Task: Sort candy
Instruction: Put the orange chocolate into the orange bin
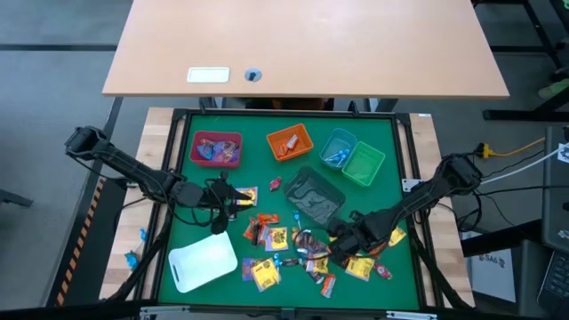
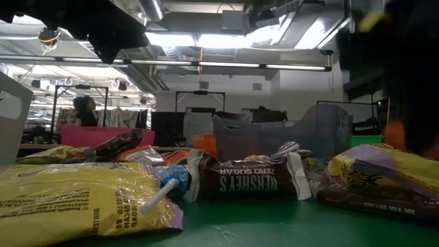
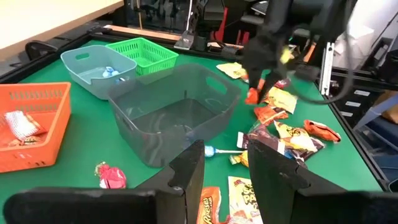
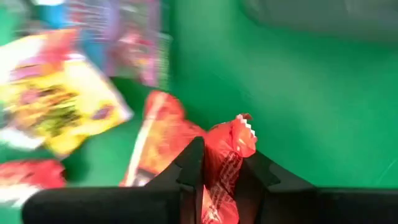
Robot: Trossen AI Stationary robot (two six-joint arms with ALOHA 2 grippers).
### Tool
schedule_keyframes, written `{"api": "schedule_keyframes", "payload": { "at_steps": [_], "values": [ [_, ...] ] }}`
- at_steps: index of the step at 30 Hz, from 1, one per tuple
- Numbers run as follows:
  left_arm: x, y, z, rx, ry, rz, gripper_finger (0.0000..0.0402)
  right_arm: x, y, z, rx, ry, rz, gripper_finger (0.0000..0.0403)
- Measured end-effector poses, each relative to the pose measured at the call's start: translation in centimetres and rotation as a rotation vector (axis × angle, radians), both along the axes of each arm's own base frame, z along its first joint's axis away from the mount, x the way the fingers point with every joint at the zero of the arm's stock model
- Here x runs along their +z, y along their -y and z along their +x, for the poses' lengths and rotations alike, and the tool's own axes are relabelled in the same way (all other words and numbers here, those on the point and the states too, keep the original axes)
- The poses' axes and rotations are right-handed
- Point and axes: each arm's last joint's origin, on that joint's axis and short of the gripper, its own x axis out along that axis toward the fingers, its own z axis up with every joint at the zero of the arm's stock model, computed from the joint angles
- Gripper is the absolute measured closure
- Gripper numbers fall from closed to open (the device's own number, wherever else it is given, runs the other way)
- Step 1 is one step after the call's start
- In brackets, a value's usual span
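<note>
On the green mat [image 1: 404,142]: five bins in a loose row toward the far edge, candy pile [image 1: 293,252] near the front, white tray [image 1: 203,264] at front left.
Grey bin [image 1: 313,196]: largest, nearest the pile, looks bare inside from the left wrist view.
Pink bin [image 1: 216,149]: far left, filled with purple-and-red packets.
Orange bin [image 1: 290,142]: a couple of orange-red wrapped sweets inside.
Blue bin [image 1: 337,148]: a few small blue sweets at the bottom.
Green bin [image 1: 364,164]: touching the blue one; contents too small to tell, possibly nothing.
Right gripper [image 4: 219,163]: low over the right side of the pile, clamped on an orange-red wrapper [image 4: 225,152], pinched by its lower part only, crimped end sticking up free.
Left gripper [image 3: 227,168]: hanging left of the pile, near the tray, fingers apart with nothing between them.
Risk, slip: thin glossy wrapper gripped near one end, liable to slide out on the way to the orange bin.
Risk, drag: neighbouring yellow packet [image 4: 59,106] and red ones lying just beside, could snag and ride along.
Risk, collision: grey bin between pile and orange bin, needs clearing on the way over.
</note>
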Motion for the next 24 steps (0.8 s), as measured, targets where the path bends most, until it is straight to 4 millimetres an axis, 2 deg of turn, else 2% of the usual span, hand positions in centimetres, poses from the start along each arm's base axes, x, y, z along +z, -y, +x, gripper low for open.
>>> {"api": "schedule_keyframes", "payload": {
  "at_steps": [6, 13, 18, 24],
  "values": [
    [0.0, 0.0, 0.0, 0.0, 0.0, 0.0, 0.0289, 4.7, -0.6, 1.1, 0.127, -0.001, -0.06, 0.035],
    [0.0, 0.0, 0.0, 0.007, 0.001, 0.002, 0.0289, 9.9, 0.2, 2.8, 0.268, 0.159, -0.336, 0.0342],
    [0.0, 0.0, 0.0, 0.007, 0.001, 0.002, 0.0289, 11.4, 2.9, 4.9, 0.358, 0.213, -0.485, 0.0346],
    [0.0, 0.0, 0.0, 0.008, 0.001, 0.002, 0.0289, 11.8, 8.4, 7.6, 0.394, 0.228, -0.577, 0.0346]
  ]
}}
